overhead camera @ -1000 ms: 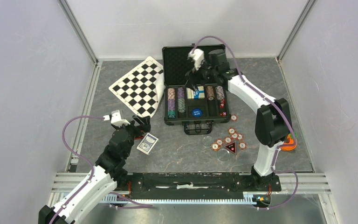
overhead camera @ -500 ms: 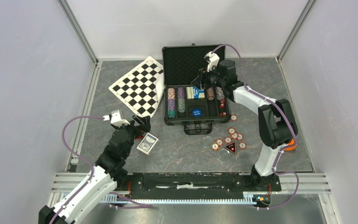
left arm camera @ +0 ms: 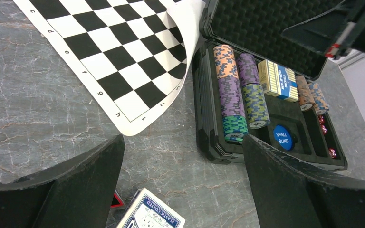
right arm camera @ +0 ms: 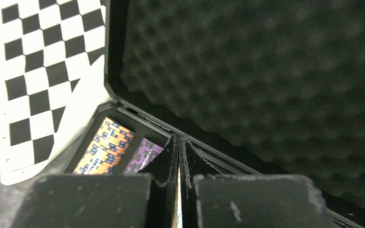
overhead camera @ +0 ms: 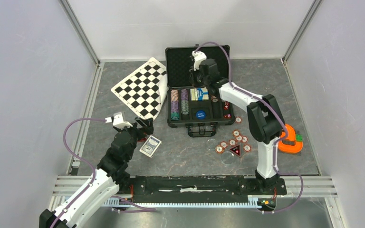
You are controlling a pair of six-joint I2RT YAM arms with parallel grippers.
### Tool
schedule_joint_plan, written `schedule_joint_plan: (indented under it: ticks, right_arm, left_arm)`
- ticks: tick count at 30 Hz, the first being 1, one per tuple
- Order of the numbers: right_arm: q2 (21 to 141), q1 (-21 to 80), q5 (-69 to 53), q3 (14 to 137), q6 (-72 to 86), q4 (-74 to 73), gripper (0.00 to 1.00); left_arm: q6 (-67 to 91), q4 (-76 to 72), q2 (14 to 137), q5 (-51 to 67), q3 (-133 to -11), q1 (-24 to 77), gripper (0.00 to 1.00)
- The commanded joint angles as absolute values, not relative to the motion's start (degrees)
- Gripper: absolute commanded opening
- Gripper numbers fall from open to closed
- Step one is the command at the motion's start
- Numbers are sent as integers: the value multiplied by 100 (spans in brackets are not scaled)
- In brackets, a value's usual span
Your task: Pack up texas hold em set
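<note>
Right gripper [right arm camera: 179,142] pressed together, seemingly empty, over the case [overhead camera: 178,59] at top centre. It should go down, still shut, and press in the boxed card deck.

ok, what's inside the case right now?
Chip rows, a boxed card deck, a blue small-blind button and red dice sit in the case. From above, the right arm covers part of the right-hand chip slots.

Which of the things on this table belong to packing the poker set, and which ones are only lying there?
Belong to the job: black case, chip stacks inside it, blue button, loose chips, loose card deck.

Only lying about: checkered board, orange object beside the right arm.
</note>
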State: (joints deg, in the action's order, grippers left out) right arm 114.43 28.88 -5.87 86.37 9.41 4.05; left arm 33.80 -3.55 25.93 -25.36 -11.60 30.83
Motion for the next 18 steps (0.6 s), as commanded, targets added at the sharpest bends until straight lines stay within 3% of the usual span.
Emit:
schedule_joint_plan:
  ticks: [1,7,18]
  right_arm:
    - [11899,2971,81,9010,1013,9,0]
    - [11865,2979,791,8371,1017,-132,0]
    - [11822,2988,677,7972,1127,-278,0]
  left_arm:
    - [3156,-554,2629,-2655,-1160,3076,100]
    - [3160,-554,2651,-2664,-1160,3076,100]
    - [3158,-562,2663,-2637,-1160,3083,100]
